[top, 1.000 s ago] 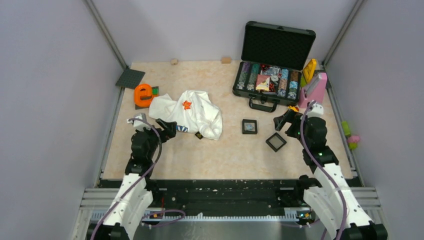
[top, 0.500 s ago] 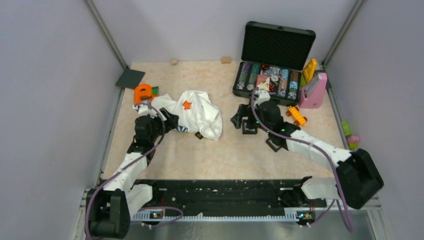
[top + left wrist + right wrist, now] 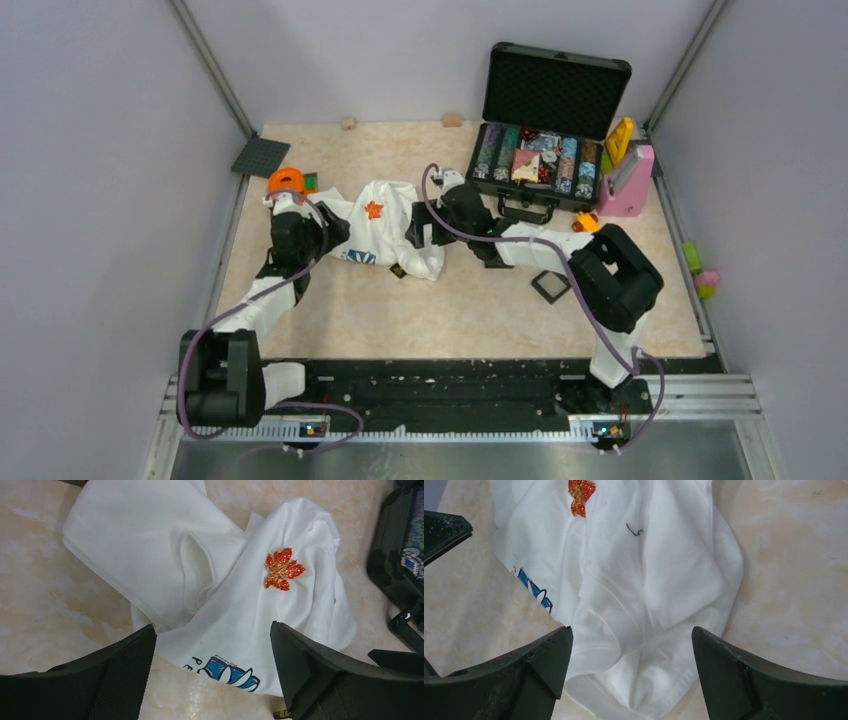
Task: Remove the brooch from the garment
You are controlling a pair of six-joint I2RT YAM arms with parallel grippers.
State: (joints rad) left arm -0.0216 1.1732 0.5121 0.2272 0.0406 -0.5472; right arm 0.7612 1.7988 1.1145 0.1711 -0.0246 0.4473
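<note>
Top external view showed the garment point(image 3: 400, 235) lying crumpled on the tabletop point(image 3: 450, 310), left of centre, with the brooch point(image 3: 373, 210) pinned on its upper face; the left tool point(image 3: 335, 232) was at the shirt's left edge and the right tool point(image 3: 420, 228) at its right side, the brooch between them and touched by neither; an orange letter toy point(image 3: 287, 181) lay just beyond the left arm, and an open black case point(image 3: 550, 100) stood well apart at the far right; from the left wrist, that tool was spread wide and held nothing, white cloth and a blue printed patch point(image 3: 227, 672) showing in its gap, the brooch ahead and towards the right; from the right wrist, that tool was likewise wide and empty over the shirt's folded hem, the brooch at the top edge, left of centre; whether either tool touched the cloth could not be told.
</note>
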